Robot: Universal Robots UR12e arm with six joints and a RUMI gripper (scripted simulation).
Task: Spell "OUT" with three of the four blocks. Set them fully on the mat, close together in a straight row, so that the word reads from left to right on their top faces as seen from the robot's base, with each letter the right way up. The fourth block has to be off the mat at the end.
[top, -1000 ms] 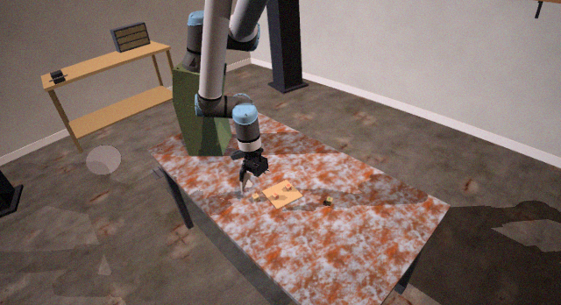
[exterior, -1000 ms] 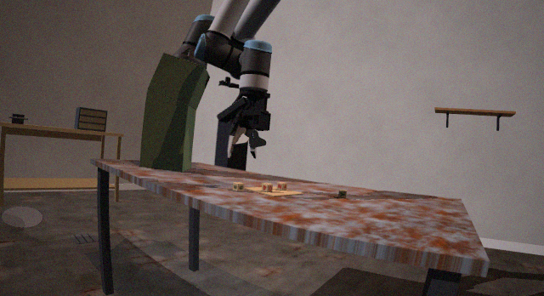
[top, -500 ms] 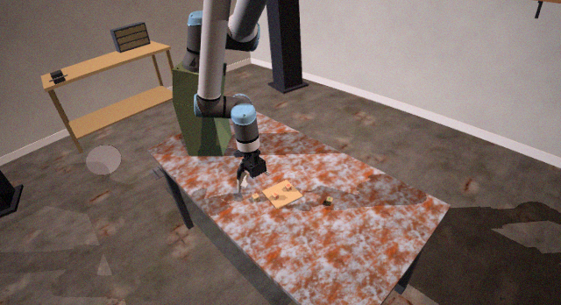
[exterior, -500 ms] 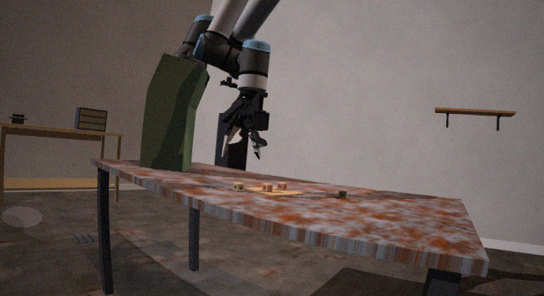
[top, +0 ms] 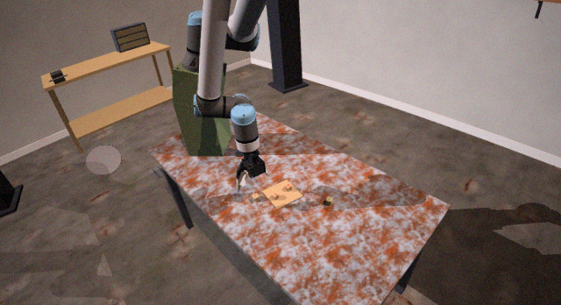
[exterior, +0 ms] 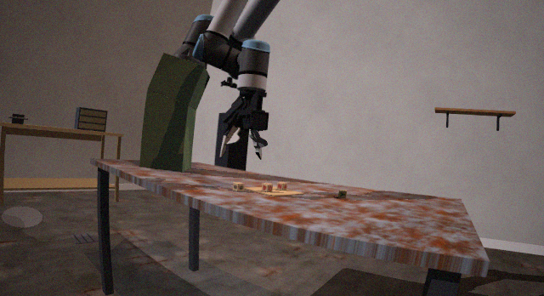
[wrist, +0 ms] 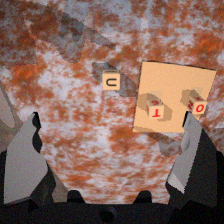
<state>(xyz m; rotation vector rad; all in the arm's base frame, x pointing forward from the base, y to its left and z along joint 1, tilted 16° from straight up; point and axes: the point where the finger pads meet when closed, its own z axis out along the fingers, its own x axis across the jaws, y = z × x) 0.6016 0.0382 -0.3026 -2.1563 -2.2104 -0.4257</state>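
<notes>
A tan mat point(top: 287, 200) point(exterior: 288, 193) point(wrist: 170, 80) lies on the rusty table point(top: 329, 252) point(exterior: 340, 219) point(wrist: 65, 125). Two light blocks with red letters stand on it: the T block point(top: 276, 195) point(exterior: 267, 186) point(wrist: 156, 111) and the O block point(top: 288, 187) point(exterior: 281, 185) point(wrist: 199, 107). The U block point(top: 255, 195) point(exterior: 238, 185) point(wrist: 111, 81) stands on the table just off the mat's edge. A dark block point(top: 327, 201) point(exterior: 342, 194) stands apart on the table, off the mat. My gripper point(top: 250, 178) point(exterior: 240, 153) point(wrist: 111, 112) is open and empty, hanging well above the table near the U block.
The robot's green base point(top: 199, 121) point(exterior: 170, 117) stands at the table's far end. A wooden shelf unit point(top: 105, 64) and a dark pillar point(top: 285, 42) stand on the floor beyond the table.
</notes>
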